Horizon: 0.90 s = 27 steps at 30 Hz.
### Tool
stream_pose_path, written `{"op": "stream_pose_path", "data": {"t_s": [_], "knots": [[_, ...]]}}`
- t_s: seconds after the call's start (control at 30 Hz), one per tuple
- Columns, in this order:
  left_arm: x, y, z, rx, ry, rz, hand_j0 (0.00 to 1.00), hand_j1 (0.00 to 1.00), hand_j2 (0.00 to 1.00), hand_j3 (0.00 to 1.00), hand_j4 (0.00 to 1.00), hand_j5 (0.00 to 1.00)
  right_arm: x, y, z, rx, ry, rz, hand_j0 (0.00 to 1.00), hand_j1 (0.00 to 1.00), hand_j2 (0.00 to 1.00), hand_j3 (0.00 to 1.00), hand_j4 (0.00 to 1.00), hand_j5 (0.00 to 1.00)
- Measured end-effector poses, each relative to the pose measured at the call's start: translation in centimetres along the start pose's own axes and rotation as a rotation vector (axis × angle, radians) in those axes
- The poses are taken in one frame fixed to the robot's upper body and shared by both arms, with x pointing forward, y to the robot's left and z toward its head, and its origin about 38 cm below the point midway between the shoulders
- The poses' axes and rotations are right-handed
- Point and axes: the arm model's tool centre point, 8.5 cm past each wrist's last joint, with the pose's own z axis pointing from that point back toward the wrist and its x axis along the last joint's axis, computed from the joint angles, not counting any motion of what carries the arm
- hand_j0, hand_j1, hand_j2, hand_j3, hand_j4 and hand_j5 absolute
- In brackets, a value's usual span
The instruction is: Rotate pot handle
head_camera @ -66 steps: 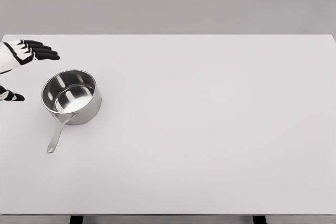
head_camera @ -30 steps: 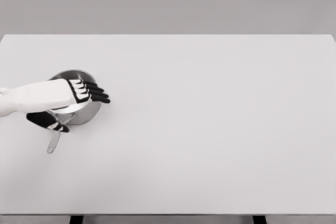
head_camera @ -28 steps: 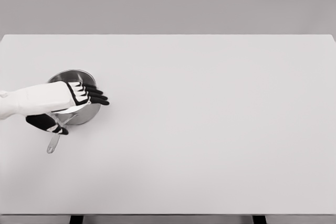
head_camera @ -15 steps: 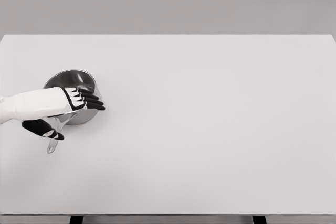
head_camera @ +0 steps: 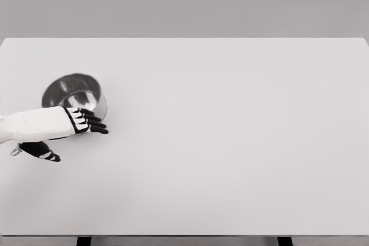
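Observation:
A shiny steel pot (head_camera: pixel 70 91) sits near the table's left edge. Most of its long handle is hidden under my left arm; only a grey tip (head_camera: pixel 15 151) shows at the far left, beside the thumb. My left hand (head_camera: pixel 81 141) comes in from the left and lies just in front of the pot, over the handle. The black fingers (head_camera: pixel 95 125) are stretched out to the right and the thumb (head_camera: pixel 45 154) is spread below them. They grip nothing that I can see. My right hand is out of view.
The white table (head_camera: pixel 230 142) stretches far to the right of the pot. Its front edge runs along the bottom of the picture, with two dark legs under it. A grey wall stands behind.
My left hand came from the far left over the pot, then slid toward me and left. The handle swung from pointing at me toward the left, and the pot shifted slightly left.

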Motion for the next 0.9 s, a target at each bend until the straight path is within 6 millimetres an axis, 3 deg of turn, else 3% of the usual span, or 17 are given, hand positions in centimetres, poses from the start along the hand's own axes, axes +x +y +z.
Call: {"op": "stream_pose_path", "data": {"t_s": [0.5, 0.9], "knots": [[-2.2, -0.7, 2.9, -0.090, 0.119, -0.034, 1.00, 1.00, 1.00, 1.00, 1.00, 1.00, 0.0, 0.0, 0.0, 0.000, 0.000, 0.000, 1.00, 1.00, 1.00, 1.00, 1.00, 1.00], [-3.7, -1.0, 3.9, -0.133, 0.190, -0.079, 1.00, 1.00, 1.00, 1.00, 1.00, 1.00, 0.0, 0.0, 0.0, 0.000, 0.000, 0.000, 1.00, 1.00, 1.00, 1.00, 1.00, 1.00]]}}
